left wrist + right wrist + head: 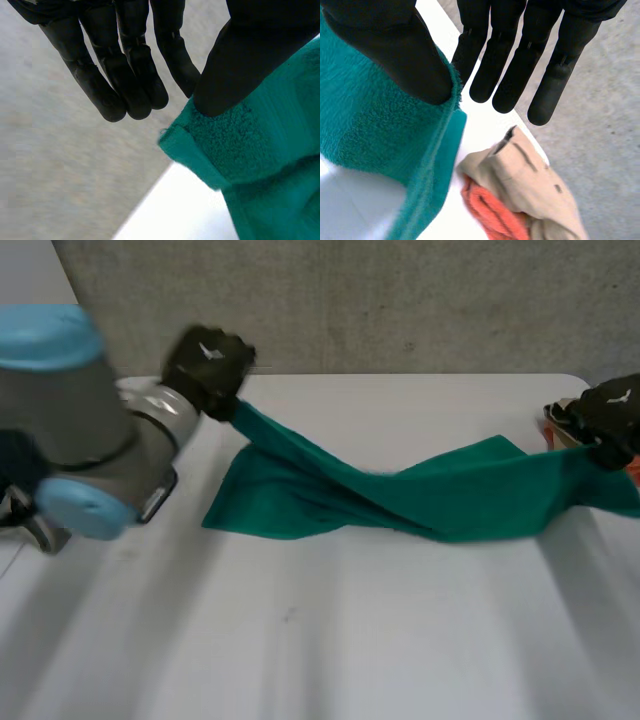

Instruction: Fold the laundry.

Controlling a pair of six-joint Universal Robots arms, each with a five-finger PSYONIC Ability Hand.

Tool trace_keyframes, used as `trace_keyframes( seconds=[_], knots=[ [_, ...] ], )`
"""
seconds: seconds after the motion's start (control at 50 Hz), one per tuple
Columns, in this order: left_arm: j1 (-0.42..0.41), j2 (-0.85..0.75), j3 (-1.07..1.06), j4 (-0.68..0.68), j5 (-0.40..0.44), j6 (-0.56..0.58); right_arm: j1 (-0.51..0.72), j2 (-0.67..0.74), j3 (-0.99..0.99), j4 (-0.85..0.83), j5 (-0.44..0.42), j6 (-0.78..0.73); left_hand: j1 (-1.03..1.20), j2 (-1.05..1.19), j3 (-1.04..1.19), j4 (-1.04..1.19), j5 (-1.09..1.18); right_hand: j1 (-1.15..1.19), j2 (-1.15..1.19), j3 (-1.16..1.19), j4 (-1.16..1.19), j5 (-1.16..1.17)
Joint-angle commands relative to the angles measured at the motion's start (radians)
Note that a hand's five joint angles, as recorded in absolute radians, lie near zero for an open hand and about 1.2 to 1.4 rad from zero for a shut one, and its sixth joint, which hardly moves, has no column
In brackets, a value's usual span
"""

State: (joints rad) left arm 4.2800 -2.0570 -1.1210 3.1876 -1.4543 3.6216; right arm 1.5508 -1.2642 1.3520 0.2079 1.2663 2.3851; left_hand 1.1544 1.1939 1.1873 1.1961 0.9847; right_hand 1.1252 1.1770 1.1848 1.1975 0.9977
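The left hand (208, 365) and right hand (612, 412) each pinch a fuzzy green towel (400, 495) corner under the thumb, fingers straight. That likely stretches it for folding.

Teal-green towel (420, 495), plain throughout. White table (330, 640) under towel. Black: left hand (207, 368) and right hand (612, 415). Beside towel: beige cloth (520, 175) with dark dashes, plain orange cloth (492, 210). Speckled grey floor (400, 300) beyond towel.

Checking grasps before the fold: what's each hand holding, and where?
Both hold the green towel: left hand pinches one corner under its thumb, right hand a corner at the other end.
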Motion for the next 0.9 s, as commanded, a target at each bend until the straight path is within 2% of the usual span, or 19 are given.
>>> trace_keyframes(
  seconds=[0.02, 0.04, 0.08, 0.16, 0.28, 0.34, 0.42, 0.5, 0.56, 0.58, 0.64, 0.66, 0.76, 0.82, 0.9],
  knots=[
    [0.063, 0.377, -0.183, -0.118, 0.005, -0.015, -0.021, -0.122, -0.045, 0.120, -0.013, -0.026, 0.242, 0.202, 0.209, 0.200, 0.237, 0.271, 0.219, 0.211, 0.199, 0.224],
    [0.076, 0.446, -0.203, -0.152, 0.018, -0.018, -0.026, -0.161, -0.045, 0.137, -0.027, -0.037, 0.242, 0.202, 0.209, 0.200, 0.237, 0.271, 0.219, 0.211, 0.199, 0.224],
    [0.092, 0.485, -0.215, -0.185, 0.025, -0.014, -0.028, -0.196, -0.044, 0.153, -0.035, -0.052, 0.242, 0.202, 0.209, 0.200, 0.237, 0.271, 0.219, 0.211, 0.199, 0.224],
    [0.141, 0.448, -0.218, -0.271, 0.020, 0.023, -0.028, -0.221, -0.034, 0.200, -0.051, -0.113, 0.242, 0.202, 0.209, 0.200, 0.237, 0.271, 0.219, 0.211, 0.199, 0.224],
    [0.156, 0.228, -0.154, -0.383, -0.031, 0.078, 0.049, -0.078, -0.056, 0.220, -0.030, -0.213, 0.242, 0.202, 0.209, 0.200, 0.237, 0.271, 0.219, 0.211, 0.199, 0.224],
    [0.158, 0.131, -0.099, -0.385, -0.037, 0.074, 0.078, -0.008, -0.095, 0.208, 0.007, -0.218, 0.242, 0.202, 0.209, 0.200, 0.237, 0.271, 0.219, 0.211, 0.199, 0.224],
    [0.161, -0.033, 0.045, -0.344, -0.035, 0.058, 0.117, 0.126, -0.206, 0.125, 0.064, -0.192, 0.242, 0.202, 0.209, 0.200, 0.237, 0.271, 0.219, 0.211, 0.199, 0.224],
    [0.161, -0.162, 0.231, -0.276, -0.031, 0.009, 0.156, 0.241, -0.338, -0.051, 0.087, -0.138, 0.242, 0.202, 0.209, 0.200, 0.237, 0.271, 0.219, 0.211, 0.199, 0.224],
    [0.162, -0.233, 0.389, -0.177, -0.021, -0.049, 0.170, 0.278, -0.410, -0.161, 0.093, -0.109, 0.242, 0.202, 0.209, 0.200, 0.237, 0.271, 0.219, 0.211, 0.199, 0.224],
    [0.161, -0.256, 0.462, -0.113, -0.017, -0.073, 0.183, 0.295, -0.454, -0.256, 0.093, -0.087, 0.242, 0.202, 0.209, 0.200, 0.237, 0.271, 0.219, 0.211, 0.199, 0.224],
    [0.158, -0.267, 0.555, -0.014, -0.018, -0.098, 0.198, 0.308, -0.514, -0.387, 0.096, -0.055, 0.242, 0.202, 0.209, 0.200, 0.237, 0.271, 0.219, 0.211, 0.199, 0.224],
    [0.158, -0.262, 0.607, 0.059, -0.027, -0.115, 0.201, 0.310, -0.543, -0.491, 0.096, -0.026, 0.242, 0.202, 0.209, 0.200, 0.237, 0.271, 0.219, 0.211, 0.199, 0.224],
    [0.162, -0.212, 0.664, 0.256, -0.081, -0.156, 0.200, 0.301, -0.606, -0.758, 0.117, 0.054, 0.242, 0.202, 0.209, 0.200, 0.237, 0.271, 0.219, 0.211, 0.199, 0.224],
    [0.167, -0.167, 0.632, 0.294, -0.080, -0.172, 0.200, 0.273, -0.603, -0.806, 0.117, 0.106, 0.242, 0.202, 0.209, 0.200, 0.237, 0.271, 0.219, 0.211, 0.199, 0.224],
    [0.176, -0.106, 0.508, 0.272, -0.061, -0.181, 0.198, 0.240, -0.533, -0.756, 0.085, 0.155, 0.242, 0.202, 0.209, 0.200, 0.237, 0.271, 0.219, 0.211, 0.199, 0.224]
  ],
)
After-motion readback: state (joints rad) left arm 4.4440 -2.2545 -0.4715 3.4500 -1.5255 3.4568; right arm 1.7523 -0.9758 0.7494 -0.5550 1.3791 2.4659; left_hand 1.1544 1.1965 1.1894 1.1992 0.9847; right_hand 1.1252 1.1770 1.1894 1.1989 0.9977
